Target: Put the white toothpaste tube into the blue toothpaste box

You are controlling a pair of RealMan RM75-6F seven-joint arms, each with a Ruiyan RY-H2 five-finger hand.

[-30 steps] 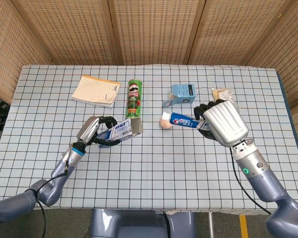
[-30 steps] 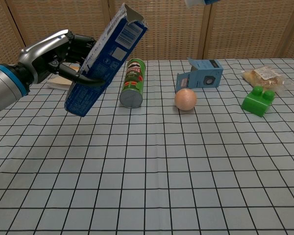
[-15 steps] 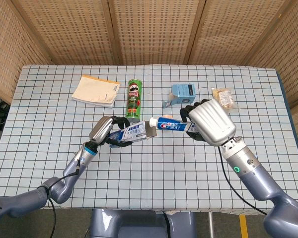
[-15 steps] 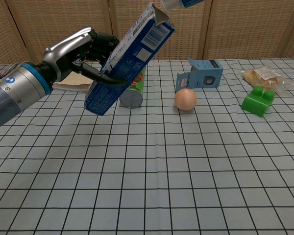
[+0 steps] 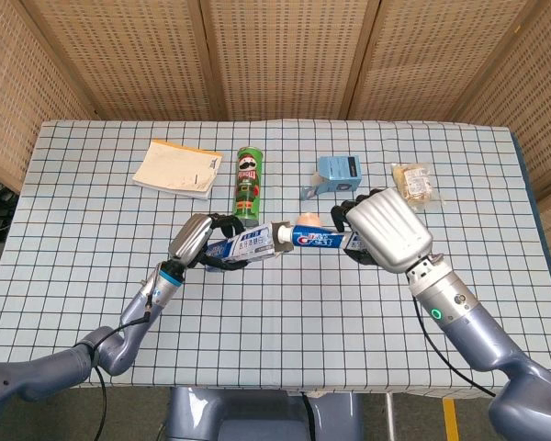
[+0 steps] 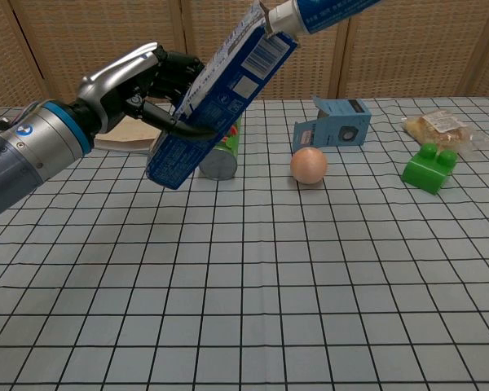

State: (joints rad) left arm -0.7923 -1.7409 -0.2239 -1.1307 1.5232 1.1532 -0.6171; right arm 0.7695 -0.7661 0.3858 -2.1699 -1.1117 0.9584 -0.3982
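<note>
The left hand [image 6: 138, 85] grips the blue box [image 6: 220, 94] around its lower half, fingers wrapped on it, holding it tilted above the middle of the table [image 5: 285, 312] — open end up and toward the right. The right hand [image 5: 386, 230] clasps the white tube [image 5: 314, 241] by its rear end; the tube sticks out leftward from that hand, and its cap end meets the box's open mouth. Whether the cap is inside, I cannot tell. Behind them, toward the far edge, a green can [image 5: 248, 184] lies — an egg [image 6: 309, 165] sits right of it.
</note>
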